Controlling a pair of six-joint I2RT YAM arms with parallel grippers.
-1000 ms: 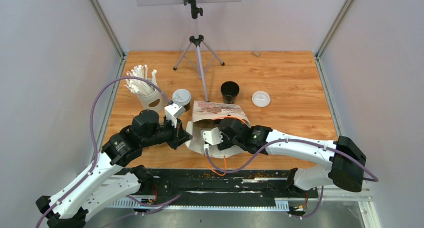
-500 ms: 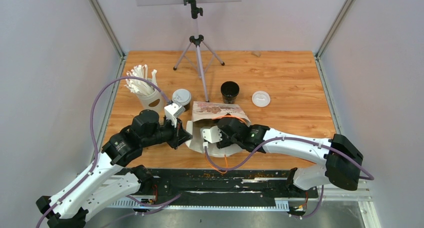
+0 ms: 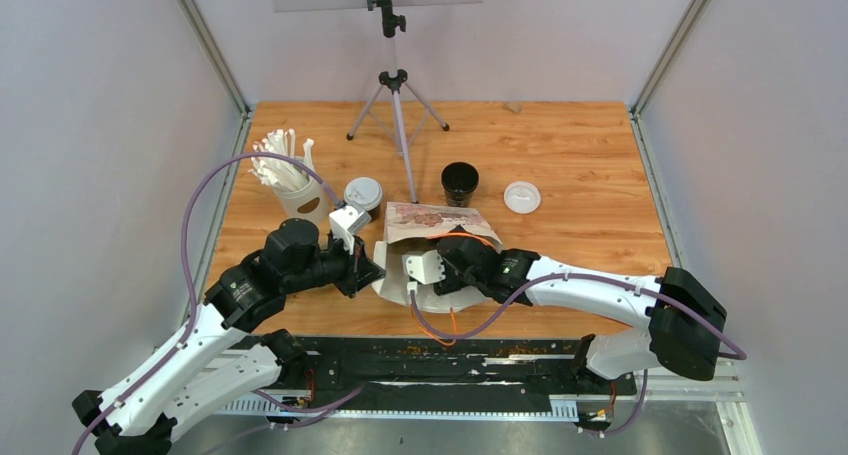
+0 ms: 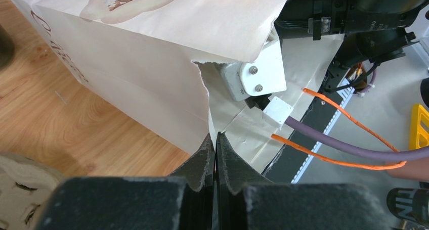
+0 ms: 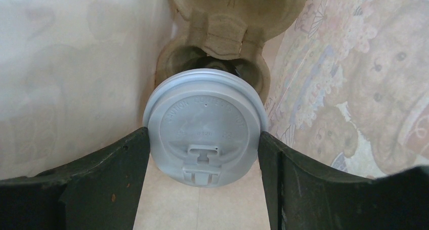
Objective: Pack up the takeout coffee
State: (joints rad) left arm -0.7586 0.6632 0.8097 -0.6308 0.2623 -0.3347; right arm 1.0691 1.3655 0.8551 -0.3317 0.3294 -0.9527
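While the top view is looking down on the wooden table (image 3: 580, 245), a white paper bag with brown pictures (image 3: 435, 218) is lying on its side in the middle. The left claw (image 3: 373, 269) is pinching the edge of the bag's open mouth. The right arm (image 3: 590, 290) is reaching into that mouth, and its claw is hiding inside. Behind the bag, a small black paper cup with a round white plastic lid (image 3: 363, 194) is standing just beside a tall white cup of white straws (image 3: 288, 185). An open small black paper cup (image 3: 460, 183) is standing farther right, and a loose round white lid (image 3: 521, 197) is lying near it.

From the left wrist, the left claw (image 4: 216, 151) is squeezing tight on the torn edge of the bag (image 4: 126, 83). A purple cable (image 4: 344, 145) is running out of the bag's mouth.

From the right wrist, the right claw (image 5: 205, 139) is gripping another lidded cup (image 5: 205, 124), one finger touching each side of its white lid. Only the lid is showing. This cup is sitting inside the bag, in front of a brown pulp cup tray (image 5: 222, 33). I cannot tell if it is resting in a tray pocket.
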